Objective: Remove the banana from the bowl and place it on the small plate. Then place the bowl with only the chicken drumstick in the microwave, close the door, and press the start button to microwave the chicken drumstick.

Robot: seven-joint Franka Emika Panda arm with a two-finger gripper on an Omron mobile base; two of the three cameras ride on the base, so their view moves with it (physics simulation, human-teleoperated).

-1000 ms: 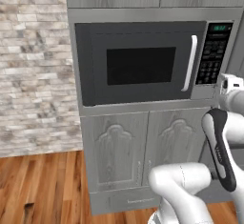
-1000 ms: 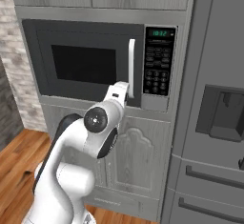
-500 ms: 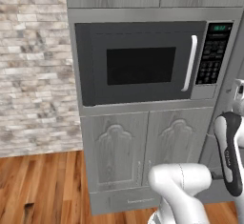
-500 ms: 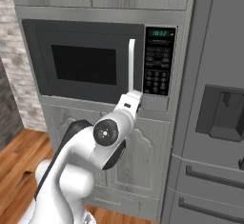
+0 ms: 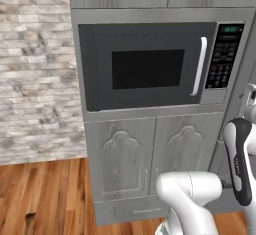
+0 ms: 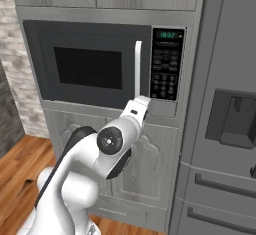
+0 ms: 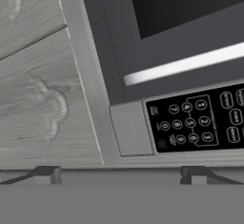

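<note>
While the claw (image 7: 122, 173) is held wide and empty, the shut door (image 7: 157, 37) and keypad (image 7: 198, 123) are seen just ahead.

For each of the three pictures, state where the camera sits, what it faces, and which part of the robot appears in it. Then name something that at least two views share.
Left base view: behind the arm on its left, facing the microwave with its door shut; the white arm rises at lower right.
Right base view: behind on the right, facing the keypad panel and a fridge; the arm rises at lower left.
Hand view: on the hand, rolled sideways, close to the keypad; the open gripper has its finger tips at the bottom.
Shared: the door's white handle and the keypad.
</note>
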